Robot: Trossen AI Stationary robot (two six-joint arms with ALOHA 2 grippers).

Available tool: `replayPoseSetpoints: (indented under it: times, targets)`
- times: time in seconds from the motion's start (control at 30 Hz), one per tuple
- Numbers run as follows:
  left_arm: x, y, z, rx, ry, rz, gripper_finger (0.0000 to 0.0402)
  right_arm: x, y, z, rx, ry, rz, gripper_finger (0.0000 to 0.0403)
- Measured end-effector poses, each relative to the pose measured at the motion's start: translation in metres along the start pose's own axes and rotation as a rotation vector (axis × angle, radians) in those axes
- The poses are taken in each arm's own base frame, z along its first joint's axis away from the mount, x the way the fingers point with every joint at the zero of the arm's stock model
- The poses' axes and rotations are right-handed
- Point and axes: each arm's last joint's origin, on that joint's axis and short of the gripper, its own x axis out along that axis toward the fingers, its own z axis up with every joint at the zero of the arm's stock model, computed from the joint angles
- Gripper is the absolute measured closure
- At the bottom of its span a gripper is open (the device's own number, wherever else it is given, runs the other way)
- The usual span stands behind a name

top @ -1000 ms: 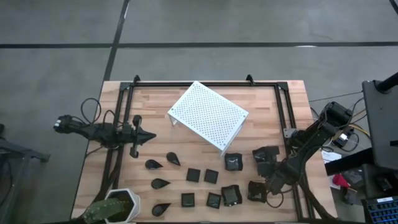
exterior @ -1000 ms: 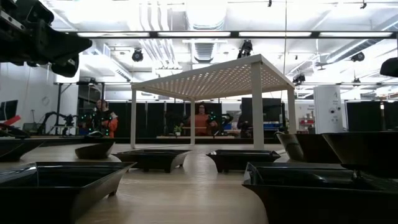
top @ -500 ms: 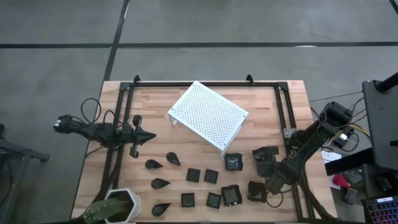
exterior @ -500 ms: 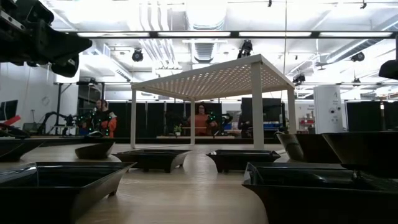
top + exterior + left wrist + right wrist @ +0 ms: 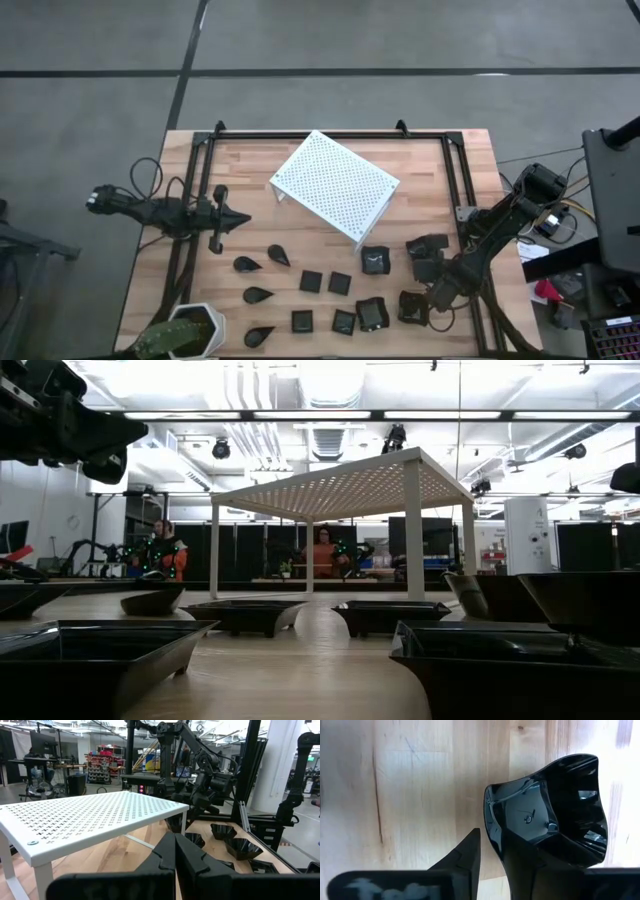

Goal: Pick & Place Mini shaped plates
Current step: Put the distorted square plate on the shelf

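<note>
Several glossy black mini plates lie on the near half of the wooden table: teardrops (image 5: 257, 295), flat squares (image 5: 311, 282) and wavy-rimmed squares (image 5: 375, 259). My right gripper (image 5: 418, 303) is down at the near right. It is closing on one wavy-rimmed plate (image 5: 410, 307), which fills the right wrist view (image 5: 545, 820). My left gripper (image 5: 243, 220) is shut and empty. It hovers at the table's left side and points toward the white perforated rack (image 5: 335, 185). Its shut fingers (image 5: 175, 852) show in the left wrist view. My right gripper has the wavy plate's rim (image 5: 490, 832) between its fingers, coming from above and pointing down. One finger (image 5: 465, 857) stands outside the rim. The other is inside the dish, dark against its black wall. The plate looks tilted; whether it is clear of the table, I cannot tell.
The white rack stands on its legs at the table's far middle (image 5: 90, 817). A white hexagonal plant pot (image 5: 190, 335) stands at the near left corner. A black frame (image 5: 465, 200) runs along the table's edges. Another wavy plate (image 5: 428, 250) lies just on the near side of my right gripper. People stand in the room behind (image 5: 322, 550).
</note>
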Motion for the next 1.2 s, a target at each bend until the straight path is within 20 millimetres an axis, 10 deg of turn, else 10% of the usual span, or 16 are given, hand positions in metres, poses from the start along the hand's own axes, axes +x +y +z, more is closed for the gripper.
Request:
replayPoseSetpoints:
  times: [0.53,1.2]
  targets:
    - [0.0,0.0,0.0,0.0,0.0,0.0,0.0401,-0.014,-0.002,0.009,0.009,0.019,-0.022,0.0394]
    - [0.0,0.0,0.0,0.0,0.0,0.0,0.0401,-0.114,-0.038,0.1,0.263,-0.138,0.106,0.0394]
